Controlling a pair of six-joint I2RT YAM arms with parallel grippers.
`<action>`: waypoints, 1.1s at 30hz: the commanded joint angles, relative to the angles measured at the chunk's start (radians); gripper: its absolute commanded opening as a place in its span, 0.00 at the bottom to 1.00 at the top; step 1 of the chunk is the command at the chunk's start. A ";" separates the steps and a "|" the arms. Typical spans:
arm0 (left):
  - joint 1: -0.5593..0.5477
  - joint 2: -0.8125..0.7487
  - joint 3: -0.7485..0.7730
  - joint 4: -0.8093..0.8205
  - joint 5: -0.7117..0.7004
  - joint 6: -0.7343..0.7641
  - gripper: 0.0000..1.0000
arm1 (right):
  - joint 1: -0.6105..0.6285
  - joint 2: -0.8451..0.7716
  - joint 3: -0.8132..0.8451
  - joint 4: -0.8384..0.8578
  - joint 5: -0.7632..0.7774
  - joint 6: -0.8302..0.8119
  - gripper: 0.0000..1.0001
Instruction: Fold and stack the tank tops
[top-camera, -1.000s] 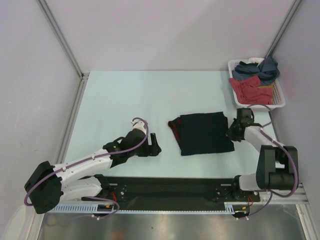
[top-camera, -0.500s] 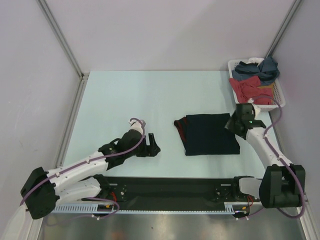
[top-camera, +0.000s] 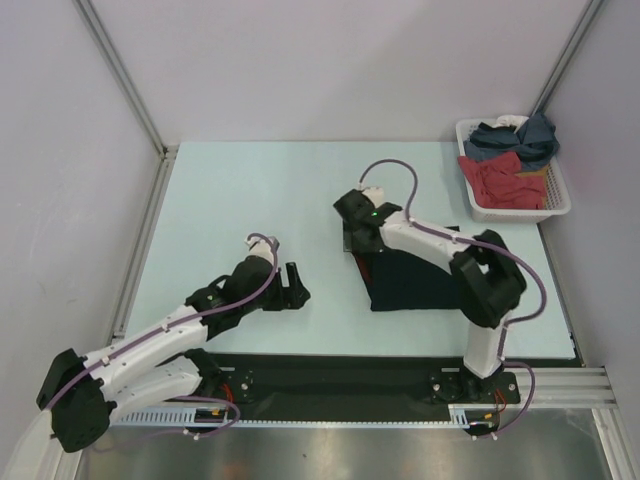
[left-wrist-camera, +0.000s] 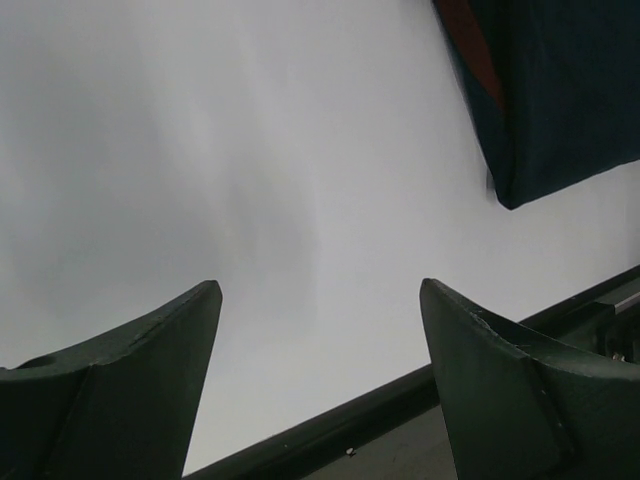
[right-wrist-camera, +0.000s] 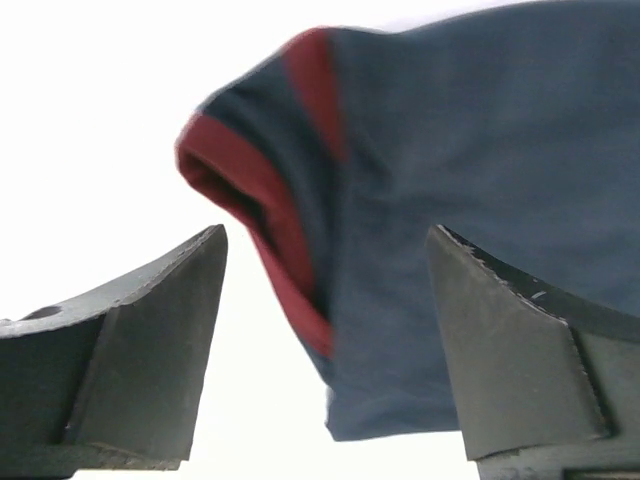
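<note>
A folded dark navy tank top (top-camera: 410, 285) with reddish trim lies flat on the table, right of centre. My right arm reaches across it, and my right gripper (top-camera: 355, 243) hangs open at its left end. In the right wrist view the trimmed corner of the tank top (right-wrist-camera: 480, 200) sits under the wide-open right gripper (right-wrist-camera: 325, 232), not pinched. My left gripper (top-camera: 293, 283) is open over bare table to the left; in its wrist view the left gripper (left-wrist-camera: 318, 285) is empty, with the tank top (left-wrist-camera: 560, 90) at upper right. A slate-blue tank top (top-camera: 530, 135) lies in the basket.
A white basket (top-camera: 468, 175) at the back right holds a red garment (top-camera: 500, 180) and a bit of white cloth along with the slate-blue top. A dark rail (top-camera: 340, 375) runs along the table's near edge by the arm bases.
My right gripper has opened and let go of the tank top's right side, then swung across to its left end. The left arm has drifted slightly left.
</note>
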 joint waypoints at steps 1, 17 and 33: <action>0.021 -0.035 0.022 -0.021 -0.013 0.032 0.86 | 0.048 0.121 0.128 -0.109 0.112 0.058 0.83; 0.050 -0.032 0.001 0.007 0.026 0.042 0.86 | 0.076 0.223 0.015 -0.215 0.253 0.179 0.71; 0.050 -0.039 0.008 0.007 0.046 0.036 0.86 | -0.145 -0.147 -0.410 -0.020 0.169 0.070 0.62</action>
